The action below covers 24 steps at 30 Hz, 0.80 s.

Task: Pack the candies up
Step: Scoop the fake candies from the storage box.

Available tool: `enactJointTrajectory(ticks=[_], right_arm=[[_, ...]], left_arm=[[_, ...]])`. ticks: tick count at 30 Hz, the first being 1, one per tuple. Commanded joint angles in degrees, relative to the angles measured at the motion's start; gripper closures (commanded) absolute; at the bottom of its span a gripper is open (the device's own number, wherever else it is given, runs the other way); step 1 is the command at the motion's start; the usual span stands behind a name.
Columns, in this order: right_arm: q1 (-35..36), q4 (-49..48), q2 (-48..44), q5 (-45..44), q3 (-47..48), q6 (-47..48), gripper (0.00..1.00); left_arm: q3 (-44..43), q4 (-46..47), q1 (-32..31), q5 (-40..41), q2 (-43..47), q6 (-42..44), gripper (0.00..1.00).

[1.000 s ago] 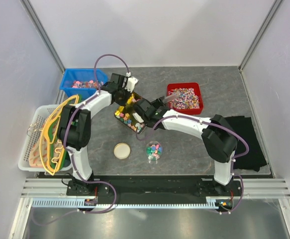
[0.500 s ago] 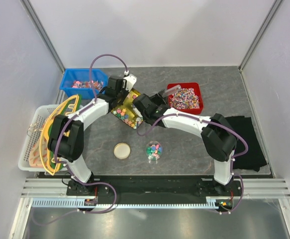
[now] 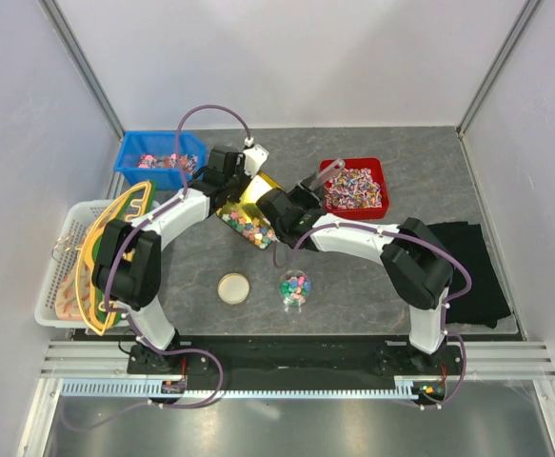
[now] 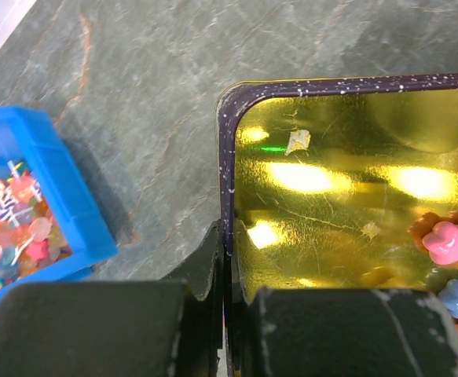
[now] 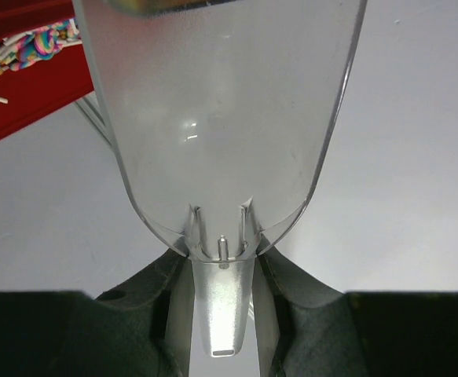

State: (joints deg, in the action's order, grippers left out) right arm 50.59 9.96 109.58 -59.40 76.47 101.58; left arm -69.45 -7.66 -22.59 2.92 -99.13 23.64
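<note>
Left claw (image 4: pixel 227 294) is pressed tight on the tin (image 4: pixel 331 181), pinching its dark speckled rim at the far end. On the gold floor inside, the candies (image 3: pixel 247 226) lie bunched toward the tin's near end; a pink one and a blue one peek in at the right of the left wrist view. Right claw (image 5: pixel 222 314) pinches the handle of a clear scoop (image 5: pixel 221 118), its bowl down toward the tin. More candies sit in the jar (image 3: pixel 295 299) nearer the arm bases, with a round lid (image 3: pixel 233 288) beside it. The blue bin (image 4: pixel 71 204) sits near the tin.
</note>
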Motion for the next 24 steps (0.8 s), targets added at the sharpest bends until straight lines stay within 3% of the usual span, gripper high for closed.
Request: enactJointTrajectory(ticks=[1, 6, 13, 14, 15, 16, 19, 24], right_arm=[[-0.58, -4.42, 0.9, -2.92, -0.18, 8.8, 1.0], [-0.67, -6.53, 4.06, -3.36, 2.36, 12.85, 1.0], [-0.75, -6.44, 5.91, -1.44, 3.34, 11.45, 1.0], [-0.75, -4.87, 5.65, -0.29, 3.69, 9.79, 1.0], [-0.67, -1.29, 5.73, 0.94, 7.0, 1.86, 1.0], [-0.67, 9.62, 5.99, 2.43, 9.73, -2.74, 1.0], [-1.54, 27.24, 8.1, 8.76, 19.93, -18.55, 1.0], [-4.61, 28.19, 4.25, 11.75, 16.36, -22.21, 1.0]], left_arm=[[-2.27, -1.21, -0.61, -10.2, 0.61, 1.76, 0.98], [-2.79, -4.46, -1.05, -17.85, -0.01, 2.2, 0.98], [-3.58, -5.52, -2.02, -19.09, -2.38, 1.59, 0.98], [-3.85, -5.44, -2.11, -19.52, -2.73, 1.33, 0.98], [-4.2, -5.7, -2.11, -19.53, -3.6, 1.06, 0.98], [-4.64, -5.96, -2.11, -19.27, -4.4, 0.36, 0.98], [-6.31, -7.28, -2.11, -18.12, -7.12, -0.26, 0.98], [-7.45, -7.98, -2.11, -19.09, -8.88, -1.05, 0.98]])
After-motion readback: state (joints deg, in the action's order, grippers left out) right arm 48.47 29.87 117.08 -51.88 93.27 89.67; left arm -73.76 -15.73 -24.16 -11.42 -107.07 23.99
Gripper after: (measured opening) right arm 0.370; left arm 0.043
